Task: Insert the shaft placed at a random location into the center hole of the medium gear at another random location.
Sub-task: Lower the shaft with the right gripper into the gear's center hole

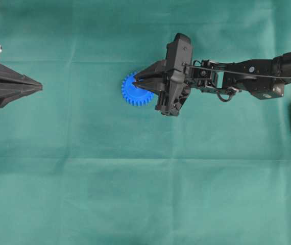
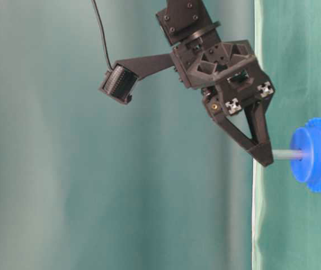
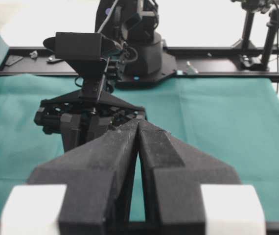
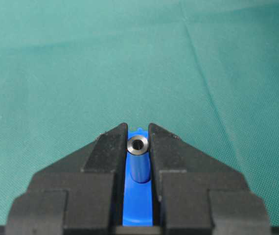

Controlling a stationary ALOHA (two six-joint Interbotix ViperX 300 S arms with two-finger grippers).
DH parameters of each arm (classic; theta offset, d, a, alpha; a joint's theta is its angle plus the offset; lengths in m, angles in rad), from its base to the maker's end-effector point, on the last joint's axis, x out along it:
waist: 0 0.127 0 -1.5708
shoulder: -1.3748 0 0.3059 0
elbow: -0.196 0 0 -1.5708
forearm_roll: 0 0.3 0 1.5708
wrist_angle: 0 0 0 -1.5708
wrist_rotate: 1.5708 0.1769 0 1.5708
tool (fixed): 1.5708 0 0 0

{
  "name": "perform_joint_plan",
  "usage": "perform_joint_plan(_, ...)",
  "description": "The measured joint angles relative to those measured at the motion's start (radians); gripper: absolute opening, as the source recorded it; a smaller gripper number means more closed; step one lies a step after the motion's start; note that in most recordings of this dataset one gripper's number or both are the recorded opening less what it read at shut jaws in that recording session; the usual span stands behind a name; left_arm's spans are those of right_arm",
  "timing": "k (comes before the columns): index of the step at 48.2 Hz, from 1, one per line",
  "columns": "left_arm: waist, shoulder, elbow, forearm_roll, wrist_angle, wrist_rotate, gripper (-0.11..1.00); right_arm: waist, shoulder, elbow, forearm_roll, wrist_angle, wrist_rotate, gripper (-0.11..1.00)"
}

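In the right wrist view we see the right gripper (image 4: 138,134) with its jaws clenched on the shaft (image 4: 138,161), which stands upright over the medium gear (image 1: 135,92). The shaft's lower end sits in the center hole of the hub (image 2: 301,160), mid-bench toward the far edge. Our left gripper (image 1: 39,87), jaws pressed together, empty, rests at the bench's left edge.

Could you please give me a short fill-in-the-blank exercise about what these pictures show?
1. The right gripper is shut on the ____.
2. The shaft's far end meets the hub of the ____ medium gear.
3. The left gripper's jaws are ____, holding nothing.
4. The table is covered with a ____ cloth.

Missing words: shaft; blue; shut; green
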Motion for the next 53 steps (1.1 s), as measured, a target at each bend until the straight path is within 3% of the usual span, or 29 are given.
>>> perform_joint_plan(53, 0.0, 0.0, 0.002, 0.0, -0.002, 0.005, 0.0, -0.002, 0.071, -0.021, 0.0, 0.009, 0.0, 0.13)
